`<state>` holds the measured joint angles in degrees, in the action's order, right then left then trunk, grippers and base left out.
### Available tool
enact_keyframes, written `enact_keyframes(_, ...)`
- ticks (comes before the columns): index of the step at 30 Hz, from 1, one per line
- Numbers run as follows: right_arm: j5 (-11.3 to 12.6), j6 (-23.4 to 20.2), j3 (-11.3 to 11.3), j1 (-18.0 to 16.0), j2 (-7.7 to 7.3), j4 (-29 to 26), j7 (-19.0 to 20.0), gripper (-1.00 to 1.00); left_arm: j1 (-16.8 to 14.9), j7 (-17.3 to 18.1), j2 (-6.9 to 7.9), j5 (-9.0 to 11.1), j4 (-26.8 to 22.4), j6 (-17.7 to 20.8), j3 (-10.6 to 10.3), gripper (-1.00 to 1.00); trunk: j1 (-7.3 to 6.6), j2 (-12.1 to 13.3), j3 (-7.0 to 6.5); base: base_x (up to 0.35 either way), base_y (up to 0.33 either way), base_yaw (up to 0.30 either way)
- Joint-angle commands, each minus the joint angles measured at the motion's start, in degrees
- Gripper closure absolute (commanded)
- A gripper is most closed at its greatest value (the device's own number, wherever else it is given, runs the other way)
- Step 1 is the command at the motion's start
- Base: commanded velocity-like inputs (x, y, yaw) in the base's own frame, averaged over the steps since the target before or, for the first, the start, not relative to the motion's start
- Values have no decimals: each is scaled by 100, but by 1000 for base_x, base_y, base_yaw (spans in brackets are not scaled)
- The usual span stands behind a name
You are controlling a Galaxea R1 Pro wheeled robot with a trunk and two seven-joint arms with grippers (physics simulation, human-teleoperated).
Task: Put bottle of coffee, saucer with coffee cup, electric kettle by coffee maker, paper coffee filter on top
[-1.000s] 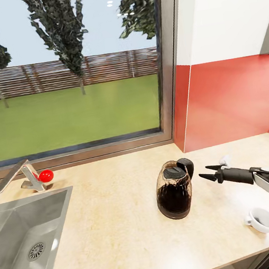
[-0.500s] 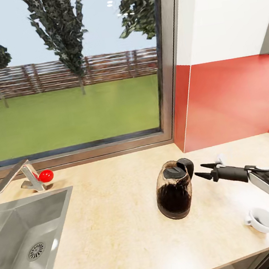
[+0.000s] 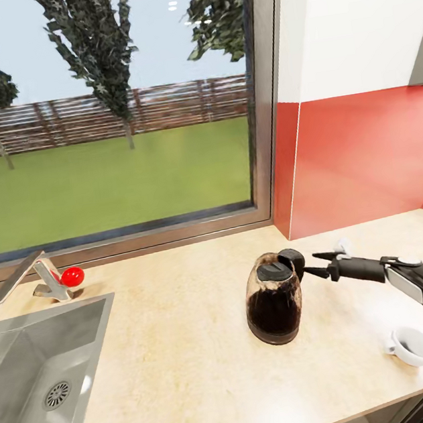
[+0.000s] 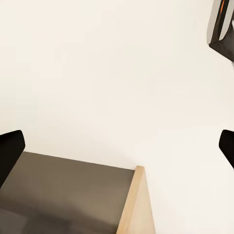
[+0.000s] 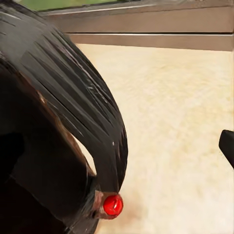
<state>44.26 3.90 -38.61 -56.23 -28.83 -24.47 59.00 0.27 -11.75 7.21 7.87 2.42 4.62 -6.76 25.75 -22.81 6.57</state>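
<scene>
Black kettle handle point(image 3: 291, 262) at right gripper's point(image 3: 320, 265) parted jaws

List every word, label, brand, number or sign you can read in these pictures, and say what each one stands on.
None can be read: no words, numbers or brand marks show.
The electric kettle is plain dark, with a red dot near its base in the right wrist view, not a sign.
The coffee cup is plain white.
The countertop, faucet and right end effector carry no lettering.
</scene>
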Motion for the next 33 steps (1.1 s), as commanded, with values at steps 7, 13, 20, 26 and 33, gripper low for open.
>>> enact_keyframes(7,39,40,-49,-8,-1,-137,-254,-100,0,-11,-1,58,-11,18,-50,-100,3,-11,11,0,0,0)
enact_keyframes(13,39,40,-45,-9,0,-184,-297,-100,0,-11,-1,60,-5,19,-47,-100,3,-11,11,0,0,0)
enact_keyframes(20,39,40,-48,-8,0,-190,-302,-100,0,-11,-1,64,-8,21,-50,-100,3,-11,11,0,0,0)
enact_keyframes(26,39,40,-50,-8,5,-190,-303,-100,0,-11,-1,66,-11,22,-48,-100,3,-11,11,0,0,0)
enact_keyframes(33,39,59,-50,-6,137,-190,-472,-100,0,-11,-2,66,-5,22,-45,-100,3,-11,11,0,0,0)
